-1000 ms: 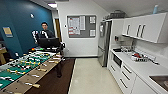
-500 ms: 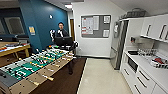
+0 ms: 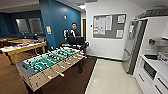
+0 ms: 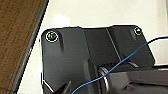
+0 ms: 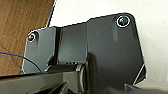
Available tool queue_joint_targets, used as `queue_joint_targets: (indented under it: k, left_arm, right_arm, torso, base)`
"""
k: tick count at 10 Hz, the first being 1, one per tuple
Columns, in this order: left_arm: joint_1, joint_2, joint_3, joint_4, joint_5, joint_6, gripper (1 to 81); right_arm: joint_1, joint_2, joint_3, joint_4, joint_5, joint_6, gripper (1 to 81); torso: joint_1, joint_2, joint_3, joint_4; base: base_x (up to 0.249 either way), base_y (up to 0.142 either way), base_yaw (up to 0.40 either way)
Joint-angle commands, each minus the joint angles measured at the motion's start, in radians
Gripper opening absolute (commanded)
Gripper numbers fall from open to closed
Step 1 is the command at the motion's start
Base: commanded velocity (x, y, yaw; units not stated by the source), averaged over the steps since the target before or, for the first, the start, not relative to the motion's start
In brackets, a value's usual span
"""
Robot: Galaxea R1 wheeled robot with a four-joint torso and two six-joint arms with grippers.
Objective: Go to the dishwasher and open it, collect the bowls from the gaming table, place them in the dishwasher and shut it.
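Close on the left, the gaming table point(image 3: 50, 66), corner jutting toward the base; easy to clip while turning, going by how near it stands. No bowls discernible on its green field. Behind it, a person point(image 3: 74, 32) at a control rig. Further right, the tall steel fridge point(image 3: 132, 47), then white cabinets point(image 3: 150, 77); no dishwasher front made out among them. Compared with a second ago: whole view swung, table further right and more fully in view, kitchen pushed to the edge. Finger opening on either gripper: cannot tell.
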Motion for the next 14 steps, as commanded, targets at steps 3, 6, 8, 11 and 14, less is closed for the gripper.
queue_joint_targets:
  k: [3,6,8,11,14]
  left_arm:
    - [-0.044,-0.014,0.003,0.012,0.045,0.011,81.1]
    - [-0.044,-0.017,0.003,0.011,0.046,0.009,81.1]
    - [-0.044,-0.031,0.008,0.009,0.046,0.009,81.1]
    - [-0.042,-0.045,0.026,0.019,0.048,0.009,81.1]
    - [-0.042,-0.042,0.034,0.026,0.051,0.009,81.1]
  right_arm:
    - [0.048,0.003,0.01,-0.009,-0.044,-0.003,81.1]
    - [0.043,-0.021,0.051,-0.016,-0.033,-0.005,81.1]
    - [0.044,-0.044,0.114,-0.066,-0.039,-0.005,81.1]
    - [0.043,-0.109,0.229,-0.069,-0.029,-0.003,81.1]
    - [0.04,-0.106,0.215,-0.067,-0.029,-0.002,81.1]
  torso:
    - [0.0,0.0,0.0,0.0]
    - [0.0,0.0,0.0,0.0]
    - [0.0,0.0,0.0,0.0]
    - [0.0,0.0,0.0,0.0]
    - [0.0,0.0,0.0,0.0]
  base:
    - [0.0,0.0,0.356]
    - [0.0,0.0,0.356]
    - [0.0,0.0,0.356]
    - [0.0,0.0,0.356]
    - [0.0,0.0,0.356]
